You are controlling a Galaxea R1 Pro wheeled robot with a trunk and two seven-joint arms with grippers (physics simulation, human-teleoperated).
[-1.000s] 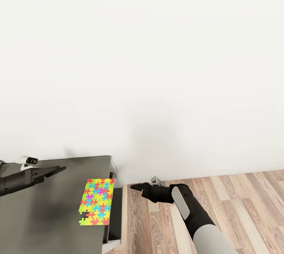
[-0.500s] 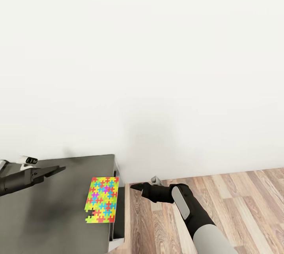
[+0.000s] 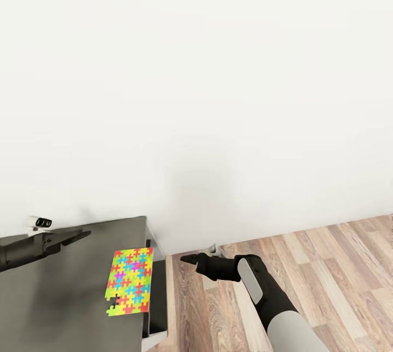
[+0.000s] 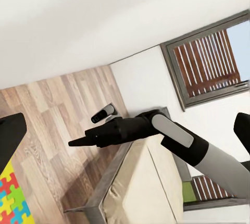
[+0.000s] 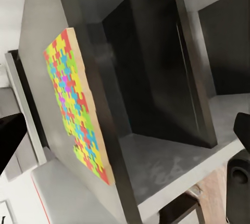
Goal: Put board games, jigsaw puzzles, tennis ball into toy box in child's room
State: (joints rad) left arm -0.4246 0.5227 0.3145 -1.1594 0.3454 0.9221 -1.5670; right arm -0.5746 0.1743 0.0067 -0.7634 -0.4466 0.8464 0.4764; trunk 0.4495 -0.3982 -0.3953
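Multicoloured jigsaw puzzle (image 3: 130, 281) lies flat at the right edge of the dark grey surface (image 3: 60, 292), about 7 o'clock in the head view. Left end effector (image 3: 73, 236) hangs over the surface at 8 o'clock, apart from the puzzle; fingers read wide apart. Right end effector (image 3: 191, 258) sits over the wood floor (image 3: 327, 270), beside the surface's end; its opening I cannot tell. Bed (image 4: 140, 193) shows beyond it.

Blank white wall (image 3: 218, 68), wood-plank floor (image 3: 327, 275), dark-framed slatted window (image 4: 208, 62).
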